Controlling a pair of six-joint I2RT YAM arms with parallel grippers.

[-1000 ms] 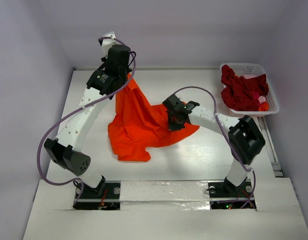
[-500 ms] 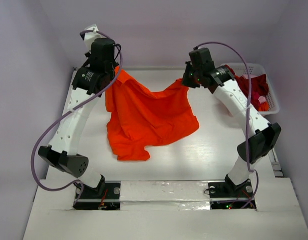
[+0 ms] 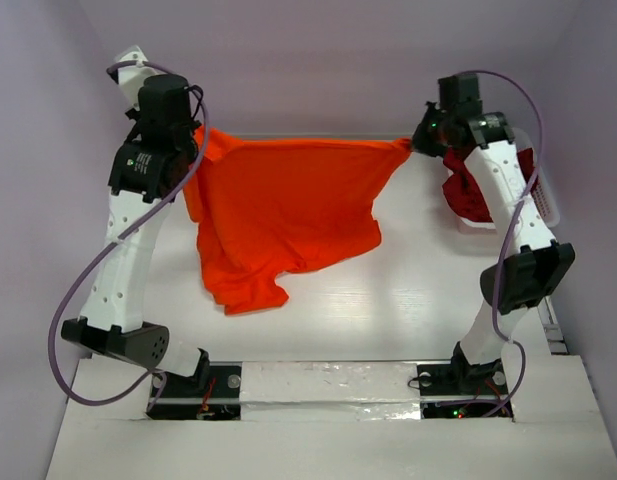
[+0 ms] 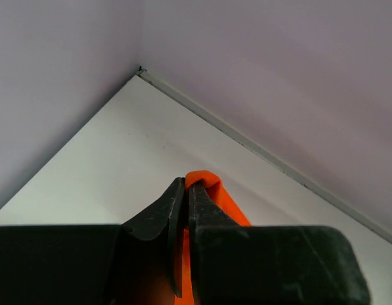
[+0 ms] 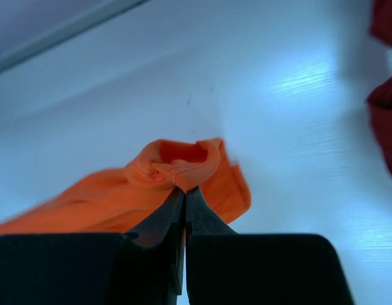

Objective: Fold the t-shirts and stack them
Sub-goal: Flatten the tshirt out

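Orange shirt (image 3: 288,215): hangs spread like a sheet across the upper middle of the top view, pinched at two upper corners. Its top edge runs almost straight from upper left to upper right.
Lower part: sags in loose folds toward the lower left of centre, where a bunched end reaches the table (image 3: 408,290). The right side hangs shorter, its edge slanting up to the right corner.
Left gripper (image 4: 185,190): clenched on the shirt's left corner, raised at the upper left of the top view. In its wrist view the black fingers are pressed together, with a small loop of orange cloth standing up between the tips.
Right gripper (image 5: 184,194): clenched on the shirt's right corner, raised at the upper right of the top view. In its wrist view a puckered knot of cloth with a stitched hem sits just above the closed tips.
Red shirt (image 3: 468,195): lies crumpled at the right edge of the top view, partly hidden behind the right arm and apart from the orange one.
Basket (image 3: 544,205): white lattice around the red shirt, mostly covered by the arm.
Arms: both are stretched up and outward, with purple cables looping alongside.
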